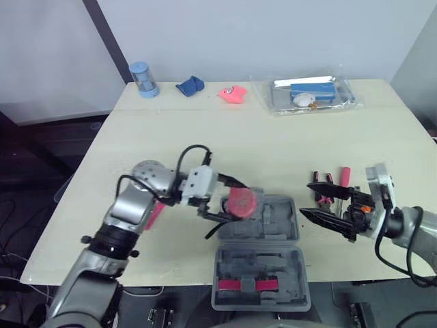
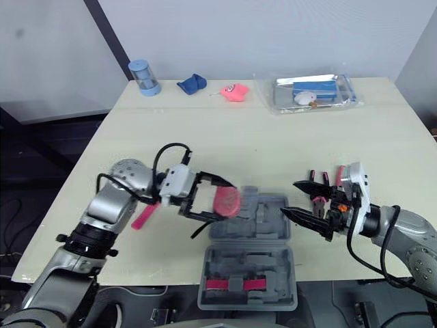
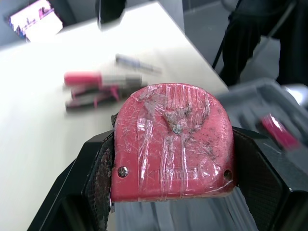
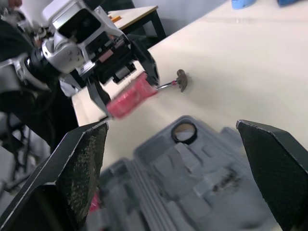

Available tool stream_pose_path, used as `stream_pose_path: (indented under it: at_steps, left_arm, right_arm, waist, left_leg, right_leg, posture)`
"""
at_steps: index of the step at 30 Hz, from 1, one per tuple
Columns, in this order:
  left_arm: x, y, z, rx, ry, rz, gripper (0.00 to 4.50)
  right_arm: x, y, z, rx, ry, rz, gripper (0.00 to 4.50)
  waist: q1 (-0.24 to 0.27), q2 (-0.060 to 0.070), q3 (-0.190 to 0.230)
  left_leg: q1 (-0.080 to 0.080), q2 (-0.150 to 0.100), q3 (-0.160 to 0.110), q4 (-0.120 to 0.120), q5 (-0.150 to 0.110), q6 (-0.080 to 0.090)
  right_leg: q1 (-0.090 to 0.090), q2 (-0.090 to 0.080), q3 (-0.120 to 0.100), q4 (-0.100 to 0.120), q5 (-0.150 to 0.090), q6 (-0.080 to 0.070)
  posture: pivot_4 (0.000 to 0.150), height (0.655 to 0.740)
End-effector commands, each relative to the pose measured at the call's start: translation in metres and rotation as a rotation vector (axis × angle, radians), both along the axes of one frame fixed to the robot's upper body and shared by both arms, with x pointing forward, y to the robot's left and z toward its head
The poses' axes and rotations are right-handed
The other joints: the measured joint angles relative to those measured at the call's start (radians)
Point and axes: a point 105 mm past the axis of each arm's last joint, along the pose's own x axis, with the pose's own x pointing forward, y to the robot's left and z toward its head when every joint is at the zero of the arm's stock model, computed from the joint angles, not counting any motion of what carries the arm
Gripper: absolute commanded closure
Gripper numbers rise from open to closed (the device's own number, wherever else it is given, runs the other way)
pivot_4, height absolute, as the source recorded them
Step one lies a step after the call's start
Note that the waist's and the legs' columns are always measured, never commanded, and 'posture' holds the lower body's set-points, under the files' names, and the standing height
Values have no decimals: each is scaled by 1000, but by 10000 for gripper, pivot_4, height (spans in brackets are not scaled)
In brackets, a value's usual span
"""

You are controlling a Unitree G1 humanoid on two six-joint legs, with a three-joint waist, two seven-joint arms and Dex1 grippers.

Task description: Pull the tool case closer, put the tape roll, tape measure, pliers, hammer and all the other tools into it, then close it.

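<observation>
Your left pincer [image 1: 231, 205] is clamped on the red tape measure [image 3: 173, 144], holding it at the left rim of the open tool case [image 1: 281, 220], which sits at the near edge of the desk [image 1: 205, 137]. The tray's recesses lie just right of it and below, but you likely need to carry rightward, then hand it to your right pincer. Your right pincer [image 1: 306, 199] hangs open off the case's right side.

A clear plastic tray [image 1: 349, 96] sits at the far edge of the desk [image 1: 273, 143], holding a blue box [image 1: 315, 89] and a small white object [image 1: 303, 100]. To the tray's left lie a pink toy [image 1: 233, 94], then a crumpled blue cloth [image 1: 190, 85], then an upright blue cylinder [image 1: 143, 78].
</observation>
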Motion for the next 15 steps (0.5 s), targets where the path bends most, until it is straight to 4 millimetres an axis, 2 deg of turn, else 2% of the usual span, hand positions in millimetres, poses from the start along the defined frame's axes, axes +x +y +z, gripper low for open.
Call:
stream_pose_path:
  at_steps: [1, 9, 15]
  left_arm:
    - [1, -21, 10, -32, -58, -13, 14839]
    - [13, -62, 14, -91, -121, 7, 14839]
    - [13, -73, 11, -95, -134, -7, 14839]
  right_arm:
    - [-2, 8, 4, 4, 78, -11, 0]
    - [1, 20, -6, 65, 364, -62, 0]
    - [4, 29, 1, 160, 474, -97, 0]
  waist:
    - [1, 0, 0]
    - [0, -3, 2]
    - [2, -4, 2]
  left_leg:
    - [0, 0, 0, 0, 0, 0]
    - [-1, 0, 0, 1, 0, 0]
    - [-2, 0, 0, 2, 0, 0]
  right_leg:
    - [0, 0, 0, 0, 0, 0]
    - [0, 0, 0, 0, 0, 0]
    - [0, 0, 0, 0, 0, 0]
  posture:
    - [1500, 7400]
    - [1500, 7400]
    - [1500, 7400]
